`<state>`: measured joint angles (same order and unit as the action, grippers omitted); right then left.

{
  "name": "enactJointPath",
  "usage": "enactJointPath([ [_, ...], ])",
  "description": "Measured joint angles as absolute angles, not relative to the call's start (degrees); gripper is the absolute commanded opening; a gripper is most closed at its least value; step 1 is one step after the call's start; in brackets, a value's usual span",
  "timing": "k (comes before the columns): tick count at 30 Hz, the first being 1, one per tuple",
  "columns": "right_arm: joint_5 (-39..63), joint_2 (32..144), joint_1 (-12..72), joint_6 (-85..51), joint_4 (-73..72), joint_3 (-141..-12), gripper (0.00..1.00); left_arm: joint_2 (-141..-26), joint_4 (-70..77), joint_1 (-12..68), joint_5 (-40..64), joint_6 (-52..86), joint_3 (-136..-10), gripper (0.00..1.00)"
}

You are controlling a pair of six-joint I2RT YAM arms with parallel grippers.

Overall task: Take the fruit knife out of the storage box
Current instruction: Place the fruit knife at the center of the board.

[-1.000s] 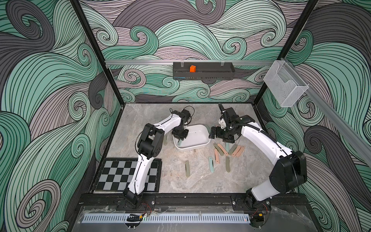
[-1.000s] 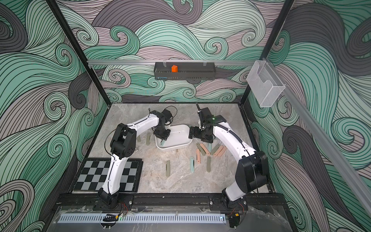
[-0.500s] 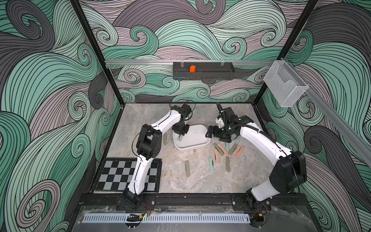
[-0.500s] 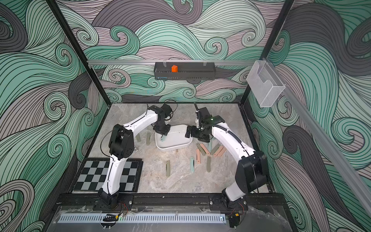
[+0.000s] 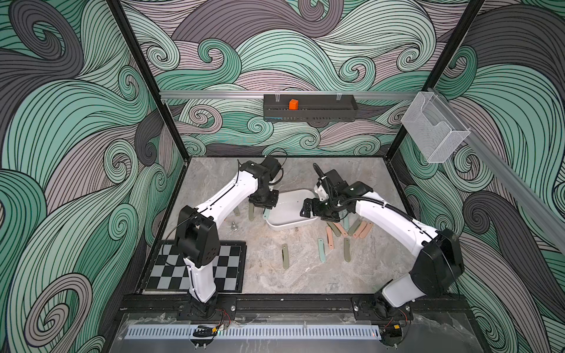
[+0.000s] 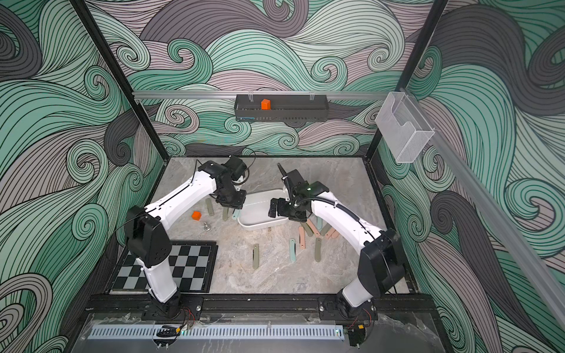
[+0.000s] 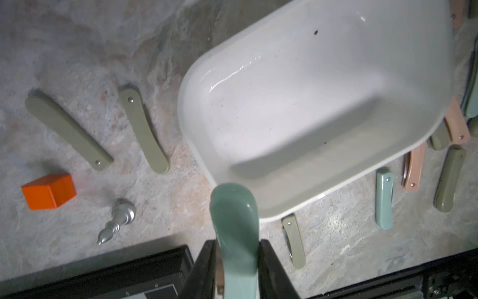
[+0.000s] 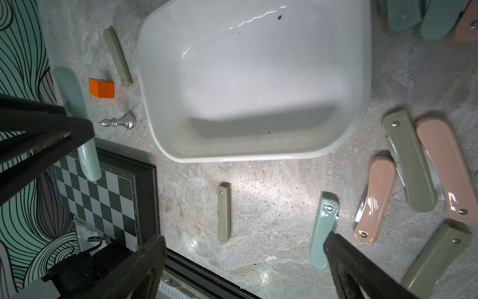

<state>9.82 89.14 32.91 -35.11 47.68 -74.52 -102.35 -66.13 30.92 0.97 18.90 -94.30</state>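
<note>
The white storage box point(image 5: 276, 225) point(image 6: 248, 224) sits mid-table, and its inside shows bare white in both wrist views point(image 7: 196, 145) point(image 8: 165, 145). My left gripper point(image 5: 264, 207) point(image 6: 230, 204) point(image 7: 236, 242) is shut on a teal folded fruit knife point(image 7: 234, 212) point(image 5: 266, 214) point(image 8: 75, 103). It hangs just outside the box's left rim, above the table. My right gripper point(image 5: 315, 211) point(image 6: 279, 211) point(image 8: 243, 239) hovers open over the box's right end, holding nothing.
Several folded knives, olive, teal and pink, lie right of the box point(image 5: 345, 227) and in front of it point(image 5: 285, 256); two olive ones point(image 7: 143, 132) lie to its left. An orange cube point(image 6: 196, 215), a silver chess piece point(image 6: 207, 226) and a chessboard point(image 5: 226, 266) sit front-left.
My left gripper has carried the teal knife slightly left, off the box's left rim. My right gripper has slid left over the box's right end, still open.
</note>
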Motion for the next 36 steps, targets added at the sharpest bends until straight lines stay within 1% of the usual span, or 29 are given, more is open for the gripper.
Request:
enactJointPath([
  [6,9.0,88.7,35.9,-37.2,46.3,-72.2,0.98,-93.2,-63.8,30.9,1.1,25.5,-80.8,0.30],
  [11,7.9,86.8,37.6,-38.5,45.7,-70.0,0.98,-89.7,-60.5,30.9,2.7,30.0,-70.9,0.29],
  [16,7.0,84.0,38.2,-39.0,45.6,-68.6,0.98,-89.7,-57.9,30.9,3.6,32.1,-67.6,0.28],
  [20,6.0,82.7,38.3,-38.6,45.8,-68.5,0.98,-89.1,-56.9,30.9,3.5,32.4,-67.8,0.31],
  [22,5.0,82.6,38.3,-37.6,46.7,-68.9,0.98,-88.4,-57.6,30.9,3.0,32.2,-68.8,0.37],
  [23,4.6,82.6,38.3,-36.8,47.4,-69.4,0.98,-88.0,-58.3,30.9,2.5,31.7,-69.8,0.44],
  [26,2.1,82.5,38.2,-33.5,49.5,-72.4,0.98,-86.0,-60.4,30.9,-0.7,29.1,-74.4,0.72],
  [28,-0.4,81.9,38.2,-31.0,49.8,-74.5,0.98,-83.3,-60.9,30.8,-3.8,26.9,-77.3,0.95],
  [29,-2.2,81.0,38.0,-29.4,49.9,-75.4,0.98,-81.5,-60.8,30.7,-5.7,26.0,-78.3,0.99],
  [33,-10.8,75.6,34.8,-24.2,49.2,-75.7,0.98,-72.1,-58.5,28.9,-14.0,21.0,-77.9,0.99],
  [36,-17.1,68.7,29.1,-19.5,42.7,-69.7,0.98,-63.5,-51.3,27.8,-22.3,15.8,-71.0,0.99],
])
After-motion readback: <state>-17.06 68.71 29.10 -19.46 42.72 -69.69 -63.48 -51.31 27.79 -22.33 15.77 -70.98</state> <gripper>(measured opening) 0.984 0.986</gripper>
